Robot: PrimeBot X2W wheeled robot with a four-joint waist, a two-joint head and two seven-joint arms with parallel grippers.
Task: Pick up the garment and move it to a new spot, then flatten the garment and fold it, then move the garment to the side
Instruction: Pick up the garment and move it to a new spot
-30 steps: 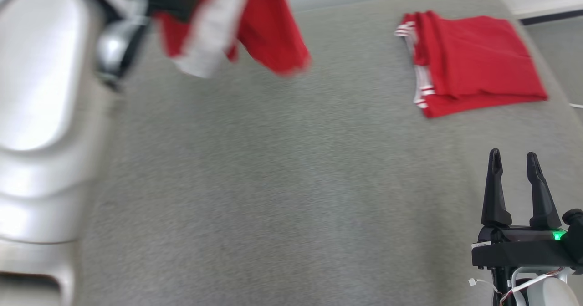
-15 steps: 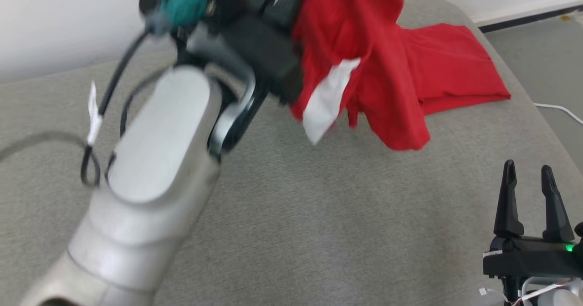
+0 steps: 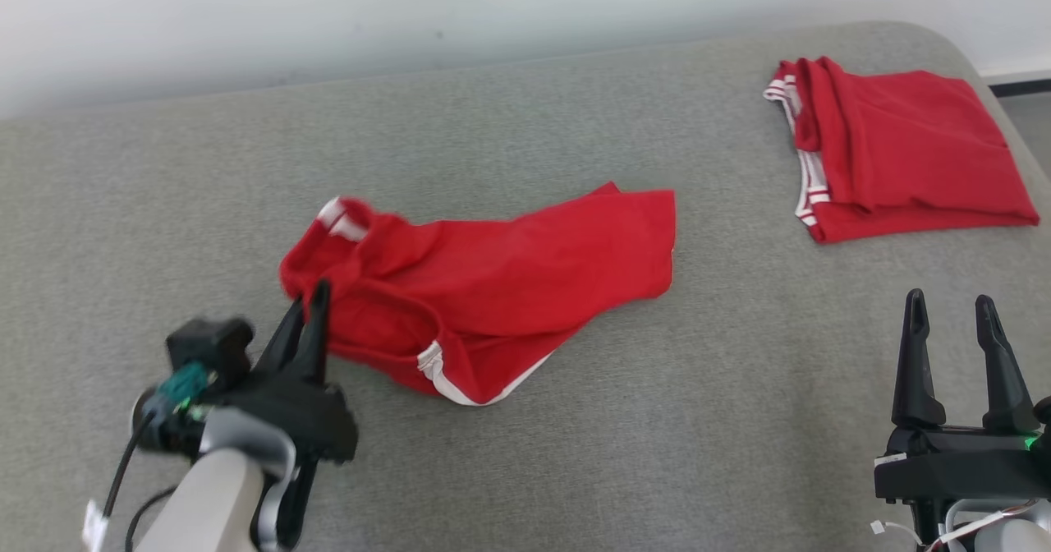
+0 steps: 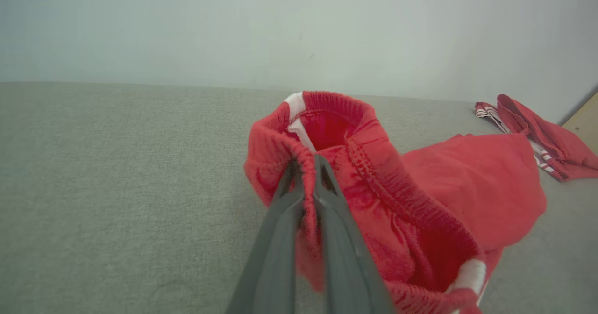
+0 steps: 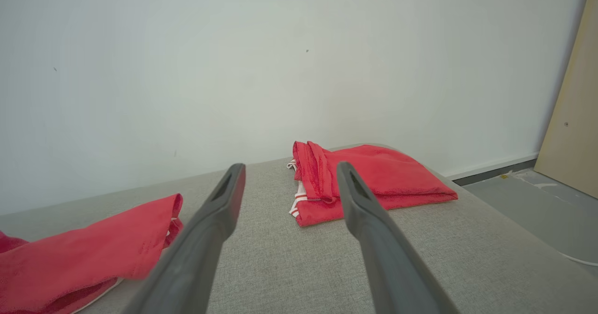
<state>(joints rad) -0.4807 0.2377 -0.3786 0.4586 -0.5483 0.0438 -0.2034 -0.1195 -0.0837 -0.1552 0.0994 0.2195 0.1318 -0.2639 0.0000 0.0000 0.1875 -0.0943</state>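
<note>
The garment is a pair of red shorts with white trim, lying crumpled in the middle of the grey surface. My left gripper is shut on the waistband at the garment's left end; the left wrist view shows the red fabric pinched between the two fingers, with my left gripper at the elastic hem. My right gripper stands open at the lower right, away from the cloth, with nothing between its fingers. In the right wrist view my right gripper points toward the wall, the garment low at the left.
A second pair of red shorts lies folded at the far right of the grey padded surface, also in the right wrist view as the folded shorts. A white wall runs behind. Floor and a pale board lie past the right edge.
The left arm has swung down from high up with the garment, which now lies on the surface. The head camera also shifted. The right gripper has stayed put and open.
</note>
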